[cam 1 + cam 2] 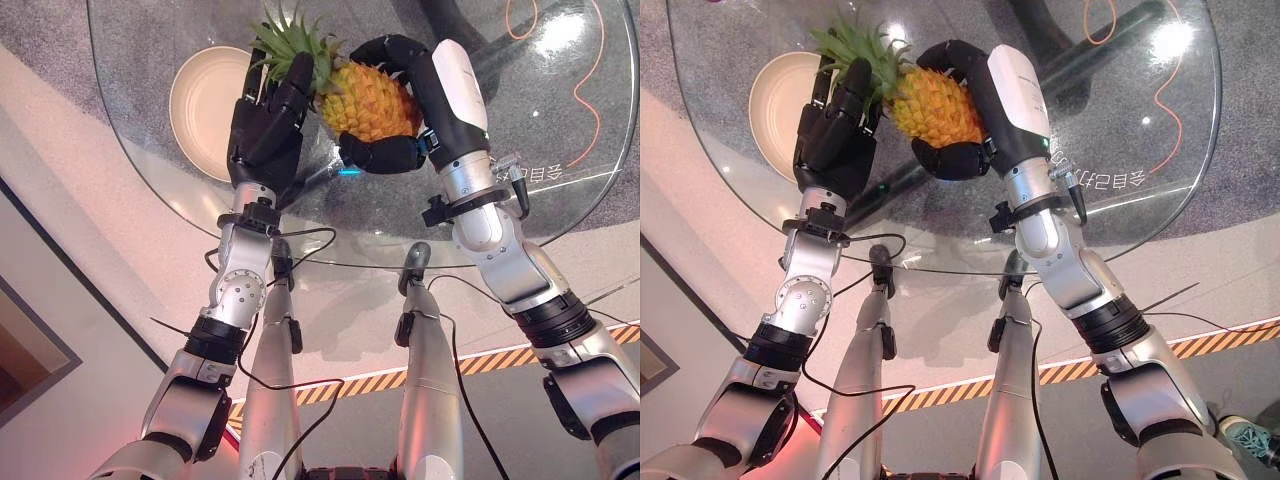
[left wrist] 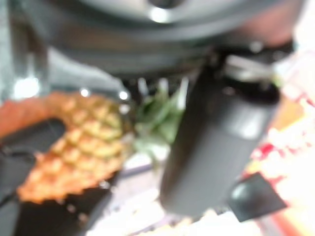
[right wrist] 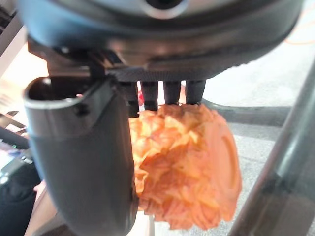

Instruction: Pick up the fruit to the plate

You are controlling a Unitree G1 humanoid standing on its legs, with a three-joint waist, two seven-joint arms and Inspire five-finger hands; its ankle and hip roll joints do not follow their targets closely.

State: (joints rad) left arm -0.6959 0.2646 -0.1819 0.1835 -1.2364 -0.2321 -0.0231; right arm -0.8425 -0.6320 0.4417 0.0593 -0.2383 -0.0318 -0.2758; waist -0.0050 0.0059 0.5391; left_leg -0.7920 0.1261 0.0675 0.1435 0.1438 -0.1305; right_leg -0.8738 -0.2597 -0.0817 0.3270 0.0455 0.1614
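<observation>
I saw the yellow-orange pineapple with the scaly, bumpy skin and the spiky green crown [image 1: 368, 100] over the round table of clear glass [image 1: 560, 200], just beside the round, shallow, cream-white plate [image 1: 200, 105] that lay on the glass to the left. The right hand [image 1: 395, 150] was curled around the body of the fruit: the dark fingers arched over its far side and the thumb pressed against its near side. In the right wrist view the rough orange skin [image 3: 187, 162] sat between the row of fingers and the thick dark thumb [image 3: 83, 157].

The left hand [image 1: 265, 125] stood at the crown end with its fingers only slightly bent, their tips among the green leaves. I could not tell if they really pinched the leaves or only touched them. In the left wrist view I could make out the orange scales [image 2: 78, 147] and some pale green leaves [image 2: 157, 123].

Part of the plate was hidden behind the left hand. I could not tell if the pineapple touched the glass. Through the table I saw the grey speckled floor and a thin orange cable [image 1: 590, 70]. A yellow-and-black striped tape [image 1: 380, 382] ran across the floor nearer to me.
</observation>
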